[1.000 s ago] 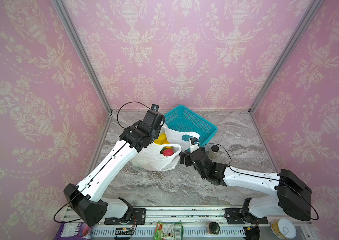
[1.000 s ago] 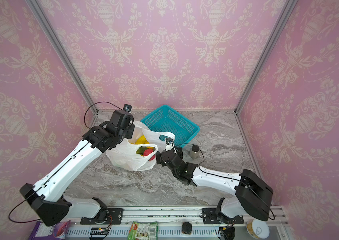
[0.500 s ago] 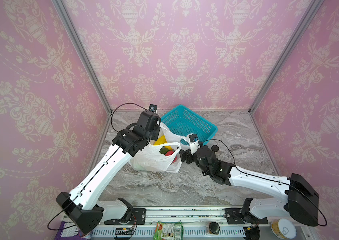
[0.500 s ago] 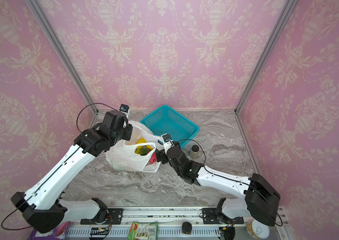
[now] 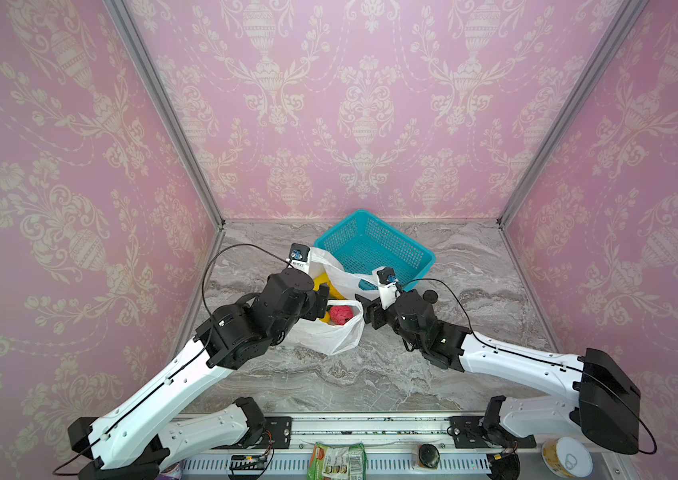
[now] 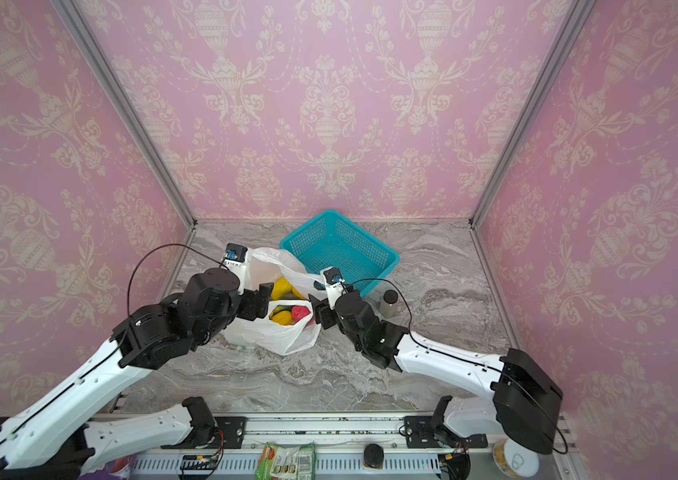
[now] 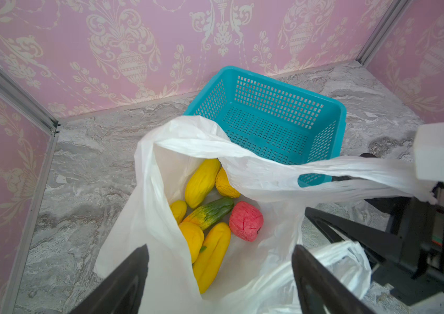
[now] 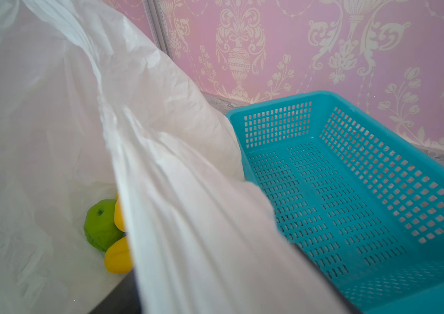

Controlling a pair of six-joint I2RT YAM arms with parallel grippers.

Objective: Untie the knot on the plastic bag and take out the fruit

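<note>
Left wrist view: the plastic bag [image 7: 147,217] stands open on the desk [image 7: 87,174]; the knot is undone and the loop handles lie apart.
Fruit [image 7: 203,183]: yellow pieces, a green-orange one and the pink-red ball [image 7: 246,225] all lie at the bag's bottom; none is out yet.
Left jaws: wide apart, gripping nothing, poised at the mouth. I judge them ready to reach in.
Right jaws: one handle [image 7: 324,174] stretches taut toward them, holding the mouth spread. I cannot tell whether they pinch it.
Basket [image 7: 337,114]: just behind the bag, probably the drop spot.
</note>
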